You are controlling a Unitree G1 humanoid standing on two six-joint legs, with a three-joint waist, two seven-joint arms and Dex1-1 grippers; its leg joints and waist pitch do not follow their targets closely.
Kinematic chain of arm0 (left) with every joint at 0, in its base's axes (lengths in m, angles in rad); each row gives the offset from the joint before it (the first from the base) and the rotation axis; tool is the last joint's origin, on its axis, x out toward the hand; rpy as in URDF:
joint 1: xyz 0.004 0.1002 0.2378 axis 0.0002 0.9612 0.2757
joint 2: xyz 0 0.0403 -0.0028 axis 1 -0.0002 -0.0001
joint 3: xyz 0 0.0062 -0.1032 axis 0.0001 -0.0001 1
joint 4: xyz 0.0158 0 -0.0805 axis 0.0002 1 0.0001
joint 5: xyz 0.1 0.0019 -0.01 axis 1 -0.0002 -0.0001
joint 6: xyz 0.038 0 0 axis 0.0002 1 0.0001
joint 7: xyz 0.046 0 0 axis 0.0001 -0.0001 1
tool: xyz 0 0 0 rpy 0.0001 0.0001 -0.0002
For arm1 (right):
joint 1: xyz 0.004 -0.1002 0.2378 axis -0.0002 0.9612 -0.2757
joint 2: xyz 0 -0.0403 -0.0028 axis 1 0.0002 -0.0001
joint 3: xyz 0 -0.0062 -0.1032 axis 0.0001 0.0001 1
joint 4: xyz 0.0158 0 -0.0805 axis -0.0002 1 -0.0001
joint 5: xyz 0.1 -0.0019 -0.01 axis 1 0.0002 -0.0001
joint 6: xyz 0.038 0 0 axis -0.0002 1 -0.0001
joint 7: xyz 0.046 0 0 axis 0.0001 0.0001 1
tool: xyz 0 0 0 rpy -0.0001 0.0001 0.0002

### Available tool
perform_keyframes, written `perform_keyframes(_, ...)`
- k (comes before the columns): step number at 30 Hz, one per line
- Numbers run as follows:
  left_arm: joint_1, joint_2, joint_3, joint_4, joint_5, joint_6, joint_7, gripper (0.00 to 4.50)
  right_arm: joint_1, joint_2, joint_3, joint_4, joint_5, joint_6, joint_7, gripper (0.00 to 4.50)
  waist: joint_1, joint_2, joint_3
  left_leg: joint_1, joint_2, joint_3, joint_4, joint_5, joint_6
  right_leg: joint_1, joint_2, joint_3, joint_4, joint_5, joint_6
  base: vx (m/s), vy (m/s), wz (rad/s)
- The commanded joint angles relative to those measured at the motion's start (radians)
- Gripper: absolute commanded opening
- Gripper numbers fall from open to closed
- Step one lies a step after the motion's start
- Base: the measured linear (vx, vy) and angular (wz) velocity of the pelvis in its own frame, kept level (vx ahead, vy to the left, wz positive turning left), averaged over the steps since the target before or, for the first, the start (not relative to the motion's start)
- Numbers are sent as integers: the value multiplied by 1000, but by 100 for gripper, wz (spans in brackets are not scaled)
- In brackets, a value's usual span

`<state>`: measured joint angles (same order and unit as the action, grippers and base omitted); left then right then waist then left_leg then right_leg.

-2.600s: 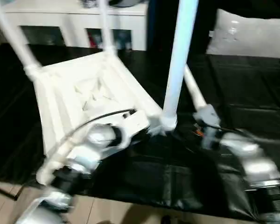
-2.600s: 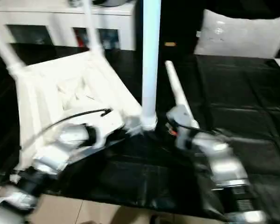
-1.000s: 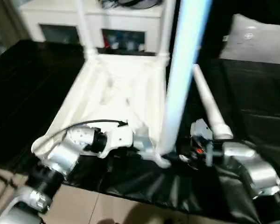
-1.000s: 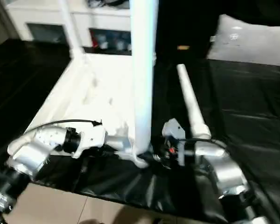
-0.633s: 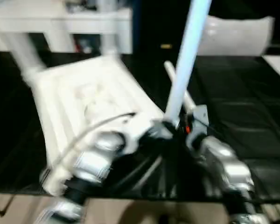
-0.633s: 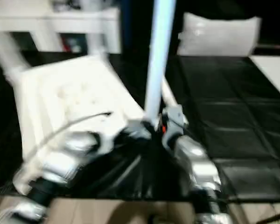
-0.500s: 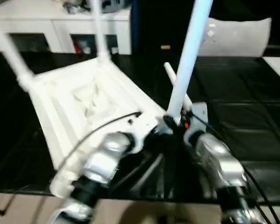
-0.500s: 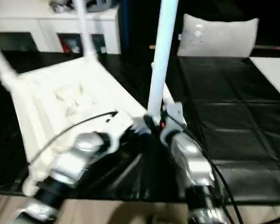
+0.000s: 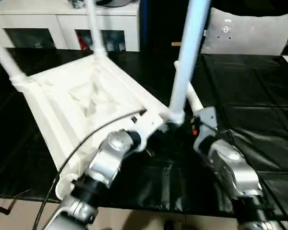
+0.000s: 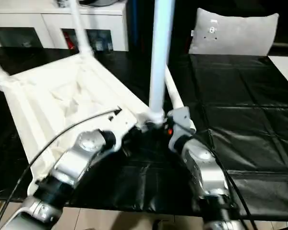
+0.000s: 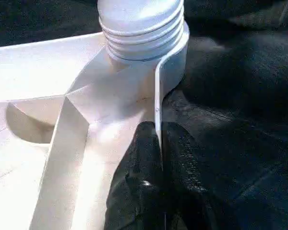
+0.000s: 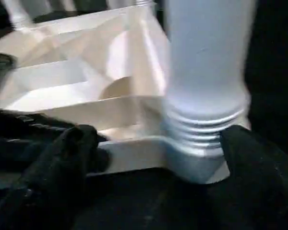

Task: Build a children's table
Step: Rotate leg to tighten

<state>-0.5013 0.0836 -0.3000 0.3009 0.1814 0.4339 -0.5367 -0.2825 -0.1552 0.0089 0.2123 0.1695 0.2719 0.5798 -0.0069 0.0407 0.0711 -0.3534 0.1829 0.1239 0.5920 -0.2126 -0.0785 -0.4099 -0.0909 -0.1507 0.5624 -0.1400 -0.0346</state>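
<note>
- Lying upside down on the large black-covered work surface (image 9: 259, 86), the white plastic rectangular tabletop (image 9: 81, 103) shows its ribbed underside to the head camera.
- Three long tapered white tubular legs stand in its round corner sockets: one at the far left corner (image 9: 5, 57), one at the far corner (image 9: 95, 28), and one at the near right corner (image 9: 187, 52), the last rising out of the picture's upper edge.
- A fourth white tubular leg (image 10: 173, 98) lies flat on the black cover just behind the near right corner, partly hidden by the upright leg.
- The left gripper (image 11: 158, 163) is closed, its two black fingers pinching the thin white rim of the tabletop just beside the corner socket; the threaded end of the upright leg sits in that socket directly beyond the fingertips.
- The right gripper (image 12: 153, 148) stands with its fingers spread wide on either side of the same corner; one black finger (image 12: 249, 158) is beside the socket and the other (image 12: 72, 153) is in front of the tabletop's side wall. Whether either finger touches the plastic cannot be told.
- Both silver forearms converge on this near right corner, the left arm (image 9: 110, 158) crossing over the tabletop's near edge, the right arm (image 9: 230, 167) over the black cover.
- A white cabinet (image 9: 62, 19) and a grey cushion (image 9: 249, 31) lie beyond the work surface.
</note>
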Motion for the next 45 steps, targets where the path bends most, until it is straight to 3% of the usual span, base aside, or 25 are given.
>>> perform_keyframes(1, -41, 9, 53, 21, 12, 2, 74, 0, 8, -32, -8, -69, 34, 13, 34, 443, 16, -14, -71, -24, 25, 6, -59, -113, 128, 77, -58, 53, -78, -365, -108, 0, 0, 0)
perform_keyframes(5, -64, 10, 75, 54, -10, -20, 89, 0, 55, -62, -12, -158, 56, 55, 56, 443, 23, -19, -77, -32, 25, 5, -52, -40, 155, 82, -55, 54, -65, -274, -122, 0, 0, 0)
perform_keyframes(10, -57, 30, 44, 47, -31, -62, 2, 0, 89, -68, 4, -202, 54, 63, 56, 443, 31, -16, -79, -30, 29, 8, -49, -14, 176, 75, -59, 54, -63, -253, -148, 0, 0, 0)
perform_keyframes(17, -34, 92, -9, 33, -47, -135, -117, 0, 95, -113, 15, -226, 57, 53, 92, 443, 46, -10, -75, -22, 34, 9, -54, -63, 146, 71, -60, 57, -68, -310, -125, 0, 0, 0)
perform_keyframes(18, -4, 173, -59, 9, -54, -197, -254, 0, 79, -179, 19, -216, 54, 28, 173, 443, 52, -10, -76, -20, 36, 8, -55, -75, 140, 71, -62, 58, -67, -316, -125, 0, 0, 0)
perform_keyframes(22, 13, 232, -90, -2, -54, -246, -339, 0, 68, -231, 29, -207, 55, 13, 246, 443, 61, -7, -74, -16, 39, 9, -56, -87, 135, 68, -61, 61, -63, -300, -135, 0, 0, 0)
perform_keyframes(29, 32, 390, -157, -5, -85, -418, -614, 0, 55, -381, 125, -183, 40, -56, 481, 443, 82, -10, -68, -6, 44, 12, -66, -159, 104, 68, -66, 65, -67, -366, -124, 0, 0, 0)
perform_keyframes(32, 31, 423, -174, -20, -115, -446, -704, 0, 25, -376, 149, -134, 43, -88, 536, 443, 88, -10, -66, 0, 44, 14, -69, -181, 88, 66, -68, 64, -72, -406, -120, 0, 0, 0)
perform_keyframes(36, 25, 439, -183, -9, -110, -477, -738, 0, -16, -356, 174, -85, 48, -105, 568, 426, 93, -9, -67, 5, 51, 19, -71, -182, 74, 65, -66, 66, -67, -382, -134, 0, 0, 0)
perform_keyframes(45, 9, 444, -182, 16, -117, -514, -778, 0, -72, -329, 216, -14, 74, -110, 653, 342, 91, -11, -71, -1, 51, 26, -68, -139, 82, 68, -65, 70, -53, -317, -160, 0, 0, 0)
